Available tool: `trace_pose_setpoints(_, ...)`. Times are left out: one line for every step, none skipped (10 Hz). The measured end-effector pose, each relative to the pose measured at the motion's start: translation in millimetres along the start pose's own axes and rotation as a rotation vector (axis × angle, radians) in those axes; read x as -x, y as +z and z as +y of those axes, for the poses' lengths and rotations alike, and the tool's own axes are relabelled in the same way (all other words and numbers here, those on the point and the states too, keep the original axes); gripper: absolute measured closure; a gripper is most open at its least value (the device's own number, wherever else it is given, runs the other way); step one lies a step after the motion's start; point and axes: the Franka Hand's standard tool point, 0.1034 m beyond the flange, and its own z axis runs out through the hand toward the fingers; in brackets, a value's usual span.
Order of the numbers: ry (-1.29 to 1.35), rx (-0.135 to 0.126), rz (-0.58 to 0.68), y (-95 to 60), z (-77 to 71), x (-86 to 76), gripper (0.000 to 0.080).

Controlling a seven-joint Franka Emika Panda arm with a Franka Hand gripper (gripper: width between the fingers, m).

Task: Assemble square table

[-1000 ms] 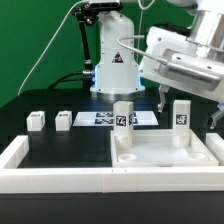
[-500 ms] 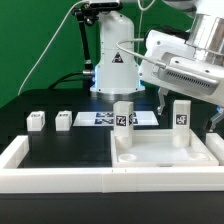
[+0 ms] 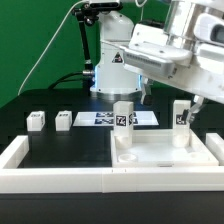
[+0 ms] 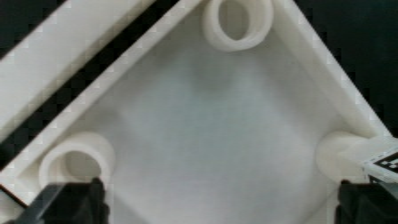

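Note:
The white square table top (image 3: 160, 152) lies upside down at the front of the exterior view's right. Two tagged legs stand upright in it, one (image 3: 123, 115) at its back left corner and one (image 3: 181, 113) at its back right. Two more small legs (image 3: 36, 121) (image 3: 64, 119) lie loose on the black worktop to the left. My gripper (image 3: 172, 98) hangs open above the top, between the two standing legs, holding nothing. In the wrist view the gripper (image 4: 222, 205) looks down on the top's inside (image 4: 214, 110), with two round sockets (image 4: 240, 22) (image 4: 75, 165) and one leg (image 4: 350, 150) beside a dark finger (image 4: 365, 205).
The marker board (image 3: 100, 118) lies flat behind the table top. A long low white wall (image 3: 60, 181) edges the worktop's front and left side. The robot's base (image 3: 113, 68) stands at the back, with a green backdrop behind it.
The arm has swung toward the exterior view's left and now hangs over the table top between the two upright legs. The jaws stay open. No part has moved.

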Motion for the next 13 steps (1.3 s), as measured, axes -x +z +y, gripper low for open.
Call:
trace_pose_setpoints(0.128, 0.000, -0.001, 2.0, -10.3, 1.2, 0.0151)
trace_pose_setpoints(0.232, -0.007, -0.012, -1.7, -22.2, 10.6, 0.0151)
trace_pose_setpoints(0.315, -0.009, -0.015, -3.3, -26.3, 11.3, 0.0151)
trace_pose_setpoints(0.376, -0.009, -0.012, -2.6, -25.2, 9.4, 0.0151)
trace_pose_setpoints(0.415, -0.009, -0.012, -2.2, -25.1, 9.2, 0.0151)
trace_pose_setpoints(0.478, -0.009, -0.008, -2.2, -24.8, 8.5, 0.0151)
trace_pose_setpoints(0.541, -0.009, -0.002, -2.2, -24.4, 7.5, 0.0151)
trace_pose_setpoints(0.658, -0.007, 0.001, -2.1, -25.7, 7.5, 0.0151)
trace_pose_setpoints(0.785, -0.003, 0.001, -0.6, -33.8, 8.1, 0.0151)
trace_pose_setpoints(0.897, -0.008, -0.002, 0.0, -39.7, 7.8, 0.0151)
trace_pose_setpoints(0.979, -0.005, -0.005, -1.9, -40.7, 10.1, 0.0151)
trace_pose_setpoints(1.062, -0.013, -0.009, -0.1, -47.6, 11.1, 0.0151)
trace_pose_setpoints(1.105, -0.020, -0.012, 0.9, -54.0, 13.1, 0.0151)
